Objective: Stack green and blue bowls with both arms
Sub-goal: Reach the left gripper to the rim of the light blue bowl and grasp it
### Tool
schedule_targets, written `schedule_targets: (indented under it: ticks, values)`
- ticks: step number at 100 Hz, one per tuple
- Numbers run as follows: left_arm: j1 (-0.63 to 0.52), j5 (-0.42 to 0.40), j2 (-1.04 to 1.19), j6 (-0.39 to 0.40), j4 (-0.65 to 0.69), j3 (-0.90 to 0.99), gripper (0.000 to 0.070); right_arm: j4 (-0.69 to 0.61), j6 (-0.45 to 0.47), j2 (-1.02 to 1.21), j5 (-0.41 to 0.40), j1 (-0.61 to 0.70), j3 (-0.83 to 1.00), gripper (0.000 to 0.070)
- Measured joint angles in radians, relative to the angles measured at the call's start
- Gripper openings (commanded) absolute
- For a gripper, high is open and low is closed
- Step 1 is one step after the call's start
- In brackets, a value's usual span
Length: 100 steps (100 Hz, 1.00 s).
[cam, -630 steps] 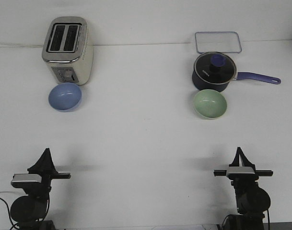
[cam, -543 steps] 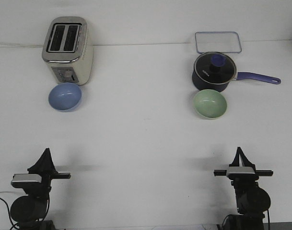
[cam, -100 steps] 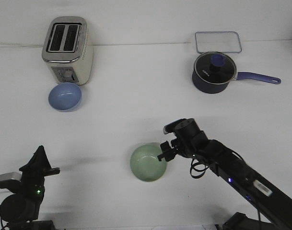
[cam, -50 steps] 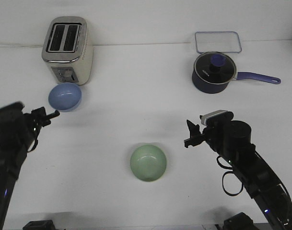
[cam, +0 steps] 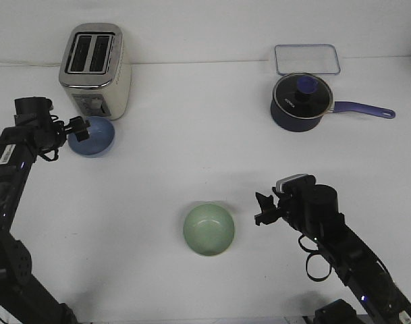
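The pale green bowl (cam: 208, 230) sits upright on the white table, front centre. The light blue bowl (cam: 96, 137) sits at the back left, just in front of the toaster. My left gripper (cam: 79, 129) is at the blue bowl's left rim, its fingers wide apart with one over the rim; I cannot tell whether they touch it. My right gripper (cam: 260, 208) is open and empty, a short way to the right of the green bowl and apart from it.
A silver and cream toaster (cam: 95, 69) stands right behind the blue bowl. A dark navy saucepan (cam: 299, 102) with a purple handle (cam: 364, 109) and a clear rectangular tray (cam: 306, 59) stand at the back right.
My right gripper carried the green bowl from beside the saucepan to front centre, let it go and drew back right. My left arm reached to the blue bowl's rim.
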Motion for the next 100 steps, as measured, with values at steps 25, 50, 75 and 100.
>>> schedule_targets:
  ticks: [25, 50, 75, 100]
  values:
    - [0.011, 0.0, 0.091, 0.006, 0.032, -0.003, 0.0475, 0.008, 0.006, -0.001, 0.0, 0.0, 0.0, 0.0344]
    - [0.011, 0.0, 0.115, 0.006, 0.087, -0.003, 0.0474, 0.009, 0.006, -0.001, 0.0, 0.0, 0.0, 0.0344]
    - [0.011, 0.0, 0.153, 0.007, 0.067, -0.003, 0.002, 0.009, 0.006, -0.001, 0.0, 0.0, 0.0, 0.0344]
    - [0.011, 0.002, 0.153, 0.006, 0.034, 0.01, 0.0014, 0.018, 0.006, -0.001, 0.0, 0.0, 0.0, 0.0343]
